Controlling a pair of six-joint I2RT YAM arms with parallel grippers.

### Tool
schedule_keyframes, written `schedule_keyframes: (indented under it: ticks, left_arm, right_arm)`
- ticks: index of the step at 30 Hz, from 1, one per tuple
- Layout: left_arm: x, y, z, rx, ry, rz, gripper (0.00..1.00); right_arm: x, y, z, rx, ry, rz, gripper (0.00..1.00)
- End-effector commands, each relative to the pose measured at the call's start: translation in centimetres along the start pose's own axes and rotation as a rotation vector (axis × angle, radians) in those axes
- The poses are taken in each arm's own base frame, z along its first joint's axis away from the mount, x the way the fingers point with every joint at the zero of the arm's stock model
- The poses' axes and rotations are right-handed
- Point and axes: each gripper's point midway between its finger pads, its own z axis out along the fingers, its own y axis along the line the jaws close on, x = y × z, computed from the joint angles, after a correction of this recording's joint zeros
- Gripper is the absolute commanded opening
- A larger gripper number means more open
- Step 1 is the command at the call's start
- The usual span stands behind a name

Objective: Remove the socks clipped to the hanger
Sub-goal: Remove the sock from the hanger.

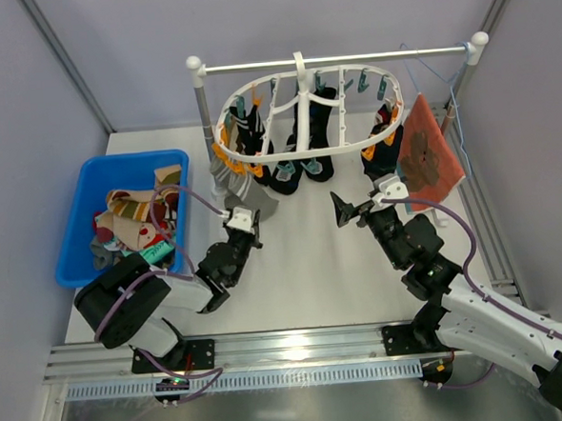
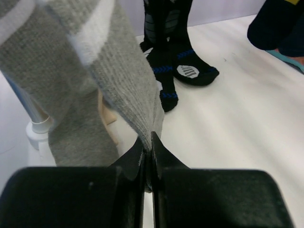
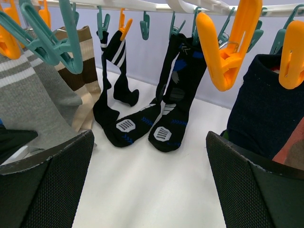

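The white oval hanger [image 1: 259,85] hangs from the rail with several socks clipped under it. My left gripper [image 1: 244,218] is below its left end, shut on the lower edge of a grey sock [image 2: 118,71] that is pinched between the fingertips [image 2: 149,142]. Black socks with blue chevrons [image 2: 175,66] hang behind it and touch the table. My right gripper [image 1: 362,206] stands open under the hanger's right side with nothing between its fingers [image 3: 47,185]. Ahead of it hang the black socks [image 3: 161,128], a navy sock [image 3: 261,104], and orange clips [image 3: 228,42] and teal clips [image 3: 52,42].
A blue bin [image 1: 79,185] at the left holds several loose socks. The white-and-grey rail stand [image 1: 339,59] carries the hanger. An orange-red flower-print cloth [image 1: 430,154] hangs on a thin blue wire hanger [image 1: 435,82] at the right.
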Motion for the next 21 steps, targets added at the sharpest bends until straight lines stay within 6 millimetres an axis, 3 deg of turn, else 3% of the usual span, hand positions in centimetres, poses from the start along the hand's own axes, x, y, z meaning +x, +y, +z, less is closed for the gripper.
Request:
schedule_keyframes:
  ticks: [1, 10, 21]
  left_arm:
    - [-6.8, -0.7, 0.3, -0.048, -0.241, -0.051, 0.0]
    - [-7.5, -4.7, -0.7, -0.025, -0.24, -0.016, 0.0]
    - [-7.5, -9.7, -0.6, 0.032, -0.232, 0.014, 0.0]
  right_arm:
    - [-1.6, -0.2, -0.1, 0.006, -0.059, 0.032, 1.0]
    - [-1.7, -0.3, -0.3, 0.006, -0.053, 0.034, 1.0]
    - [-2.4, 1.3, -0.6, -0.096, -0.053, 0.043, 1.0]
